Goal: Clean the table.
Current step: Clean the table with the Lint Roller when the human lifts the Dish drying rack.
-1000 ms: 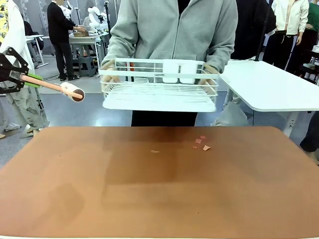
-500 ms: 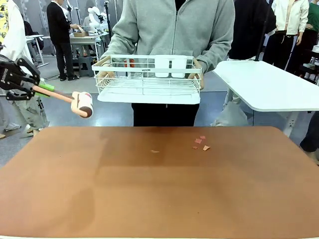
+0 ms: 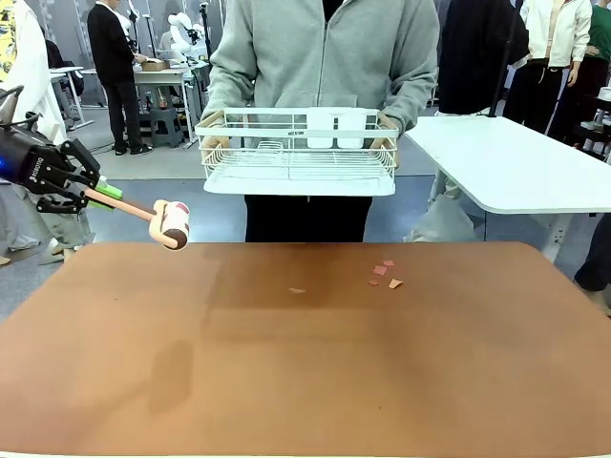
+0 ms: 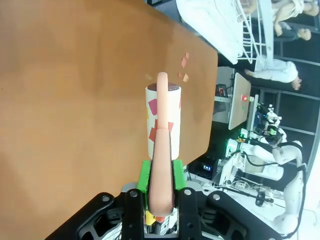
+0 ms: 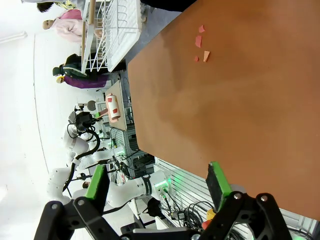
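The large rectangular table with a matte reddish-brown top and a pale edge takes up the lower half of the front view, right before the robot. The black, green-padded left fingers are clamped together on the peach-coloured handle of a lint roller with a white cylindrical head. The roller is held in the air at the table's far left corner, with its shadow lying on the top nearer the robot. In the left wrist view red and yellowish bits show on the roller's white sheet. A small cluster of reddish-pink paper scraps lies on the table towards its far right. A single pale scrap lies near the middle, well apart from the roller. The right fingers stand wide apart with nothing between them, above the table's near side. At the far side a person in a grey zip hoodie stands holding a white wire dish rack by both ends, one hand at each end, lifted clear above the table's far edge. A white-topped table stands behind on the right.
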### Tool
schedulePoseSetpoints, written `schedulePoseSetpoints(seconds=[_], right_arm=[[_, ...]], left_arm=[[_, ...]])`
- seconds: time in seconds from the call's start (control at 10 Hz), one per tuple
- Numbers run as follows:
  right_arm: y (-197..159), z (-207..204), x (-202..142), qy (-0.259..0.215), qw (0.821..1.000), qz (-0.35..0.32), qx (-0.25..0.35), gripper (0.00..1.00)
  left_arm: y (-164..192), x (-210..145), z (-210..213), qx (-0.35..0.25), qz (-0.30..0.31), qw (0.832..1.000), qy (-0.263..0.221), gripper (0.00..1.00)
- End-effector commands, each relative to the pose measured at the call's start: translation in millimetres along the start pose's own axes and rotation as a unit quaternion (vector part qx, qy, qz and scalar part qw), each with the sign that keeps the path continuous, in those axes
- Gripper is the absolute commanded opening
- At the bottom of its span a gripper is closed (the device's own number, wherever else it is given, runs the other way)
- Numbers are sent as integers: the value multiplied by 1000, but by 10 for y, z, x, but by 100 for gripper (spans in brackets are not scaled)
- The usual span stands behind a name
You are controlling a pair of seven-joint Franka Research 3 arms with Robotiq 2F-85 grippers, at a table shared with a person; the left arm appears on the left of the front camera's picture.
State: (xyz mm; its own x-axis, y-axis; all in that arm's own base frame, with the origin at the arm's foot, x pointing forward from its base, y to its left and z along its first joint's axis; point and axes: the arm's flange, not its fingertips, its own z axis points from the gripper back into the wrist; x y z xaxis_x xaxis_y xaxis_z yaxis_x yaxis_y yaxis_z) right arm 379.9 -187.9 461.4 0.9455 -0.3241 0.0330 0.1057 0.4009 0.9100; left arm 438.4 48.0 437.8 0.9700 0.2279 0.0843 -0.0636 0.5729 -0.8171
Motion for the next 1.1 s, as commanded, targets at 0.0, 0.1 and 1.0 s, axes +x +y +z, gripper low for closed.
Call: schedulePoseSetpoints(seconds=[0.0,0.1,1.0], right_arm=[[25,18,-16,2,1000,6,2,100],[25,18,-16,2,1000,6,2,100],[25,18,-16,2,1000,6,2,100]], left_arm=[[-66,-52,61,0,-11,1000,-1,22],[-66,-52,61,0,-11,1000,-1,22],[-238,362,-1486,-10,13,998,64,22]])
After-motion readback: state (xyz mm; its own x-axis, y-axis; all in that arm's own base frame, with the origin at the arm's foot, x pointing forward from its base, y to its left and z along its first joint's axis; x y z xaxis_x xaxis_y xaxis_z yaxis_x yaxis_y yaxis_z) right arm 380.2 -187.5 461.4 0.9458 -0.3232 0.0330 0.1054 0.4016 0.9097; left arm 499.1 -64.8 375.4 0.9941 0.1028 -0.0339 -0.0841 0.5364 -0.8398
